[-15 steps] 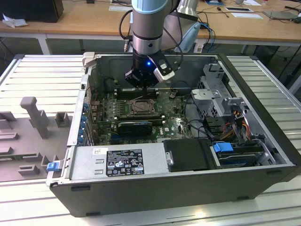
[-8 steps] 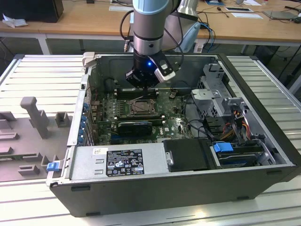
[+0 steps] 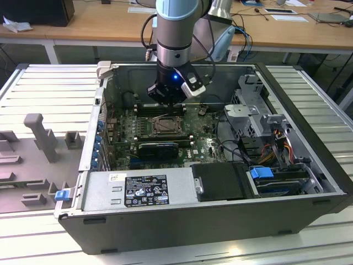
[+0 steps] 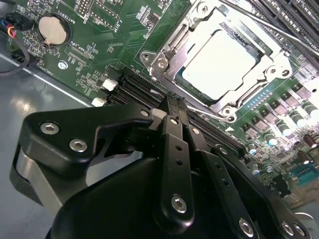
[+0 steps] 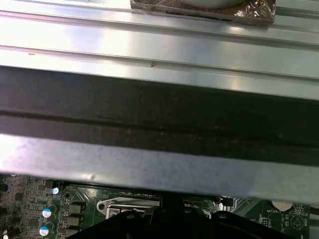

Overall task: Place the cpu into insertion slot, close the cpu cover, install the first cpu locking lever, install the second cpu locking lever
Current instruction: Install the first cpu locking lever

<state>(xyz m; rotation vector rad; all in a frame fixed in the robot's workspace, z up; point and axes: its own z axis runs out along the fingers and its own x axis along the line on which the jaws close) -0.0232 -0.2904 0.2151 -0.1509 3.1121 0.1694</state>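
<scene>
The cpu lies pale and flat in the insertion slot on the green board. The silver cpu cover is down around it, framing its face. One thin locking lever rod runs along one side of the socket, another along the opposite side. My gripper is shut with nothing held, its tips right at the socket's edge by that second rod; I cannot tell if they touch it. In the exterior view the gripper hangs just above the back of the socket. The cover's edge also appears in the first wrist view.
Long black memory slots flank the socket, and a coin battery sits on the board. A black card lies in front of the socket. The power supply, drive cage, cables and case wall hem in the space.
</scene>
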